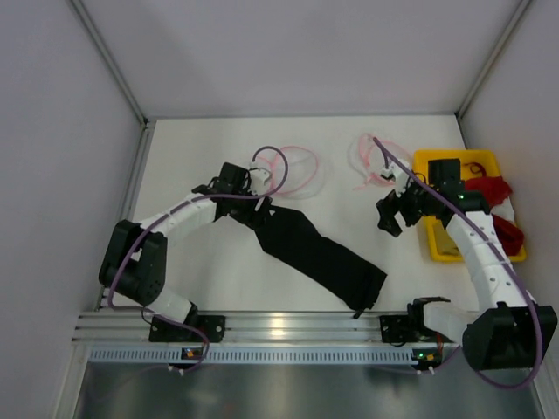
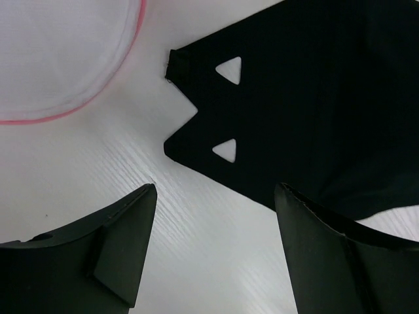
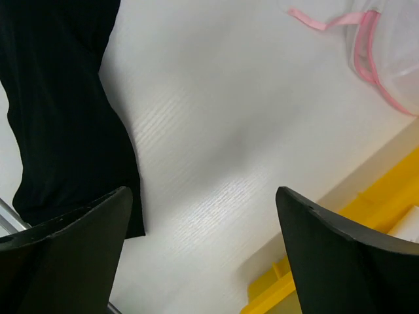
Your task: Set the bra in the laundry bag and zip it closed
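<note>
Both arms are empty-handed. The left gripper [image 2: 215,196] has its jaws spread over bare table [image 1: 218,262], with the pointed wing of the bra [image 1: 319,253] just ahead of the right jaw. The right gripper [image 3: 203,196] is spread too, hovering between the bra's far end and the yellow bin [image 1: 454,154].

The bra lies flat and stretched out in a diagonal across the table, its upper end close to the laundry bag [image 1: 301,170], not inside it.

My worries from here:
- If I pinch only that wing, the rest will trail and may catch on the bag's rim.
- The mesh bag looks light, so pushing fabric in could shove it away.
- I cannot tell whether the zip is open.
- A second bag [image 1: 371,161] sits near the right arm and is easy to mistake for the target.
- The red garments [image 1: 502,231] could snag on a low sweep of the right arm.
</note>
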Available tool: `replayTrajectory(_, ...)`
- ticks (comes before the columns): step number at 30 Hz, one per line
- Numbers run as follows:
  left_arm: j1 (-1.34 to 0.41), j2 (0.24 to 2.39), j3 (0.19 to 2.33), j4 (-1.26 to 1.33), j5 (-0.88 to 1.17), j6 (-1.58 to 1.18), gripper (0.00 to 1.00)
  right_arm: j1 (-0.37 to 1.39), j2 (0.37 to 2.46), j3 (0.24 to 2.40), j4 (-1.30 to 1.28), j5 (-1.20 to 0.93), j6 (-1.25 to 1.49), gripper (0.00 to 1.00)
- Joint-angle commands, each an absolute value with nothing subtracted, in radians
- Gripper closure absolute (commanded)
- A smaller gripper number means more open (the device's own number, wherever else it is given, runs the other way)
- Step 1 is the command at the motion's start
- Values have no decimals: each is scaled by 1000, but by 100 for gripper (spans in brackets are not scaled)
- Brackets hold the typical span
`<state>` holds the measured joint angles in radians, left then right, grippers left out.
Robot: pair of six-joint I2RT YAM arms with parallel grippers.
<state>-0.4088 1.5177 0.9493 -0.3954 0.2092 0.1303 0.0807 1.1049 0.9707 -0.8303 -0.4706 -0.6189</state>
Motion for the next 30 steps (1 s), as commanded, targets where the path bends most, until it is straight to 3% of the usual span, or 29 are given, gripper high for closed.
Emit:
replayTrajectory(1, -442, 1578, 1002, -275, 92, 103, 22, 17, 1080, 1020, -847, -569, -580, 5)
replayTrajectory(2, -449, 1592, 1009, -275, 80, 107, 22, 11, 1077, 1020, -842, -572, -568, 1)
replayTrajectory(14, -494, 1752, 1029, -199, -28, 132, 29, -25, 1098, 1049, -818, -601, -491, 1)
replayTrajectory(17, -503, 1761, 1016, -201, -5, 146, 42, -25, 1101, 1049, -810, -600, -488, 1)
replayTrajectory(20, -523, 1758, 990, -206, 40, 166, 71, -25, 1108, 1051, -804, -591, -482, 0)
replayTrajectory(23, -528, 1734, 973, -245, 75, 163, 89, -25, 1106, 1054, -796, -581, -477, 1)
replayTrajectory(24, -528, 1727, 974, -264, 87, 157, 99, -25, 1104, 1055, -795, -578, -479, 1)
replayTrajectory(30, -454, 1565, 1011, -411, 225, 84, 100, -25, 1098, 1075, -804, -574, -476, 1)
